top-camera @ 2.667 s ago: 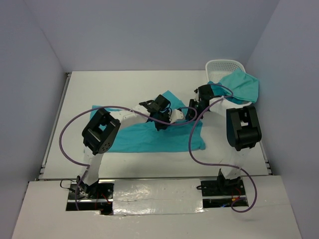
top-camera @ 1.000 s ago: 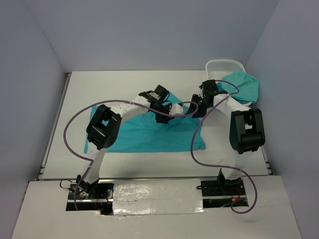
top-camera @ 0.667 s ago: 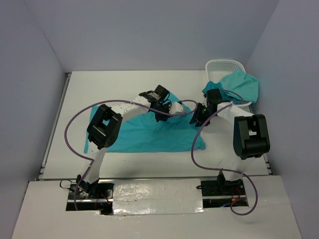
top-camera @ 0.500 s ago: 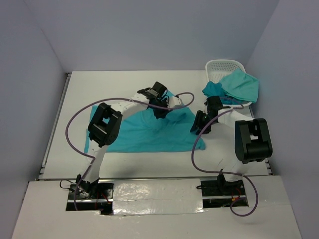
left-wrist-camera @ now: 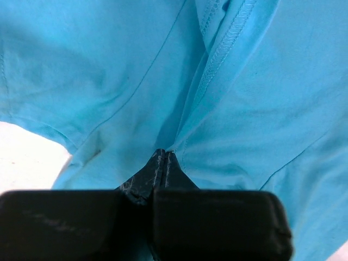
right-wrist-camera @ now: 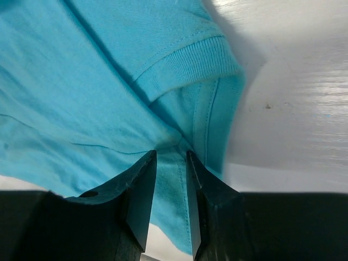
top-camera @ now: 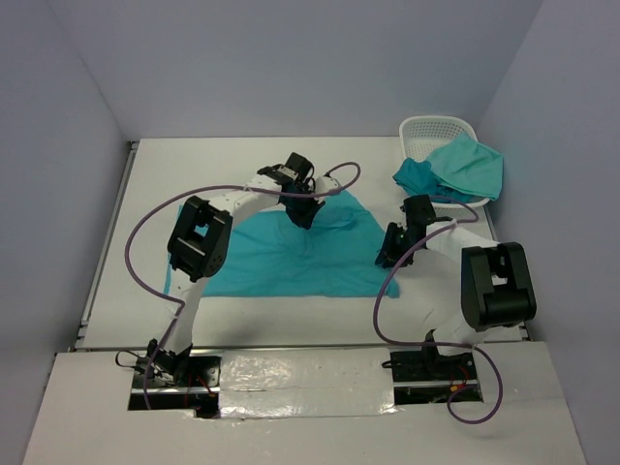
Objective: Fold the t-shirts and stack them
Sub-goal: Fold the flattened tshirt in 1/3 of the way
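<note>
Left fingers: the left gripper (left-wrist-camera: 165, 154) is seen with its tips pressed together, and a fold of the t-shirt (left-wrist-camera: 261, 98) is pinched between them beside a stitched seam.
Right fingers: the right gripper (right-wrist-camera: 171, 155) is seen with its tips narrowly apart. Cloth is puckered into the gap just below a ribbed hem (right-wrist-camera: 185, 62). It is not clamped.
Cloth at the fingers: at the left pinch the fabric is drawn up into creases, and at the right it is puckered into the gap.
Where the shirt lies: it is spread on the table between the two arms. Its far edge is under the left gripper and its right edge under the right gripper.
Long axis: it is judged to run left to right across the table, parallel to the near edge.
Direction from the fingers: most of the cloth lies nearer and to the left of both grippers.
Nearer arm: the right side is covered by the right arm. The far-left corner is close by the left arm.
Other shirts: two more shirts (top-camera: 465, 167) are draped over the basket (top-camera: 436, 123) at the far right, not yet handled.
Step in hand: it is judged to be a spreading or first fold, with a hold taken on the far edge and none on the right edge.
</note>
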Robot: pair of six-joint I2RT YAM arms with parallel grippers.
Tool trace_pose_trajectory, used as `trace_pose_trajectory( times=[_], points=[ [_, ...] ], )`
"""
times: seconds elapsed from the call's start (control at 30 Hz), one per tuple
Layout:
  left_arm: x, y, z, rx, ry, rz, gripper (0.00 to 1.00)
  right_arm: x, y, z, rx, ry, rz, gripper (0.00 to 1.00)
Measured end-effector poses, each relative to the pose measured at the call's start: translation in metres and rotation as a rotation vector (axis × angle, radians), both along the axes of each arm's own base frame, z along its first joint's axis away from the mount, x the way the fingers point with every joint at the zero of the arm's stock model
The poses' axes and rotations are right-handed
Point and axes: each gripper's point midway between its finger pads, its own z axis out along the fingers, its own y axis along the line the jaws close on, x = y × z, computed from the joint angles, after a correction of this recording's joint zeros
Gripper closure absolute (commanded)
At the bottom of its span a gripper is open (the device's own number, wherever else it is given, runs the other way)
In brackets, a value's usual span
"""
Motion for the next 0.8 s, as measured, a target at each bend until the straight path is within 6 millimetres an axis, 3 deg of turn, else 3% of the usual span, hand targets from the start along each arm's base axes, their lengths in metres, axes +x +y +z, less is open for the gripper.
trace_pose_trajectory(
  times=[0.13,0.2,0.33,0.37,0.43,0.47,0.5,0.53,0.57,0.63,0.67,0.7,0.8],
  points=[
    [-0.004,0.001,0.0,0.001,0.027,0.017,1.0,0.0,-0.005,-0.001,-0.031,-0.003,0.002,0.66],
    [-0.003,0.001,0.0,0.009,0.034,0.025,1.0,0.0,-0.007,-0.001,-0.041,-0.003,0.007,0.71],
    [-0.004,0.007,-0.004,0.024,0.068,0.076,1.0,-0.003,-0.011,-0.003,-0.067,0.004,0.014,0.92],
    [-0.004,0.009,-0.005,0.025,0.079,0.088,1.0,-0.005,-0.012,-0.002,-0.074,0.006,0.015,0.91],
    [-0.004,0.013,-0.005,0.018,0.102,0.106,0.81,-0.007,-0.014,0.0,-0.082,0.005,0.013,0.63],
    [-0.005,0.013,-0.004,0.01,0.111,0.103,0.72,-0.008,-0.014,0.001,-0.082,-0.001,0.018,0.57],
    [-0.006,0.013,-0.002,0.002,0.118,0.101,0.5,-0.008,-0.014,0.004,-0.083,-0.01,0.026,0.54],
    [-0.006,0.013,0.0,-0.008,0.124,0.097,0.41,-0.008,-0.014,0.007,-0.081,-0.02,0.036,0.48],
    [-0.006,0.011,0.003,-0.023,0.133,0.097,0.26,-0.008,-0.013,0.009,-0.08,-0.028,0.045,0.45],
    [-0.004,0.009,0.01,-0.041,0.127,0.081,0.23,-0.007,-0.014,0.015,-0.085,-0.032,0.054,0.37],
    [-0.002,0.008,0.014,-0.046,0.117,0.075,0.01,-0.005,-0.015,0.02,-0.092,-0.039,0.055,0.33],
    [0.002,0.009,0.022,-0.051,0.092,0.066,0.01,-0.002,-0.016,0.027,-0.1,-0.049,0.052,0.28],
    [0.011,0.019,0.058,-0.078,0.034,0.08,0.01,0.007,-0.021,0.052,-0.123,-0.11,0.025,0.24]
  ],
)
